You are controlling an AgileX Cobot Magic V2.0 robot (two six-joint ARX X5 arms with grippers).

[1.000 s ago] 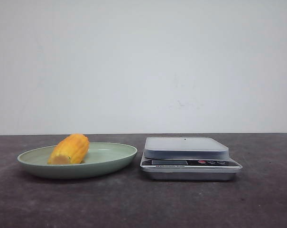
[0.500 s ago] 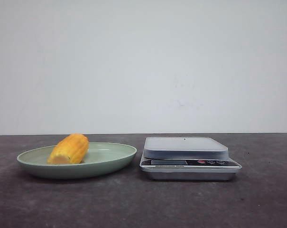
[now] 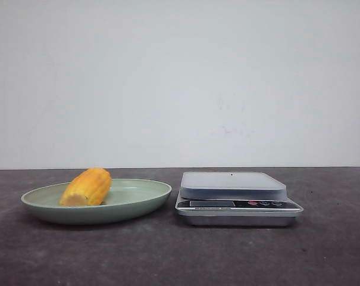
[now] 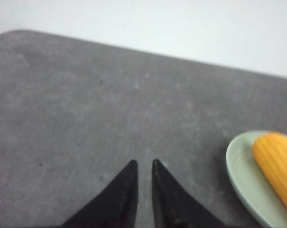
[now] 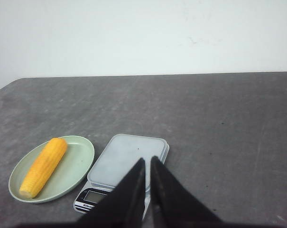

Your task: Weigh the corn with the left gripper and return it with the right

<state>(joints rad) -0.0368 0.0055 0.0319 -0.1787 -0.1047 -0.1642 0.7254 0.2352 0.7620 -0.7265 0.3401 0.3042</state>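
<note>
Right now our left claw [image 4: 143,166] hangs over bare tabletop [image 4: 86,118] with its two black fingers drawn nearly together, only a thin slit between the tips, and it holds nothing. Our right claw [image 5: 147,164] looks the same in its own wrist view: tips almost touching, empty, held up and back from the scale [image 5: 126,164]. Neither arm shows in the front view.

The corn [image 3: 87,187] lies on its side in the green plate [image 3: 138,199], toward the plate's left half, and the plate sits just beside the scale [image 3: 233,193], whose platform is bare. We judge the weighing has not started.

Several things could go wrong from here. If we bring the left claw down with the fingers as close as they are, they will jab the corn instead of straddling it, and a rounded cob could roll across the shallow plate. The plate itself looks light and has a low sloping rim; a push from the side could slide it into the scale or tip its edge. The ribbed kernels may offer an uneven hold, so a pinch near one end could let the corn pivot and drop. Finally, if the right claw moves over the scale, both arms could crowd each other there.
</note>
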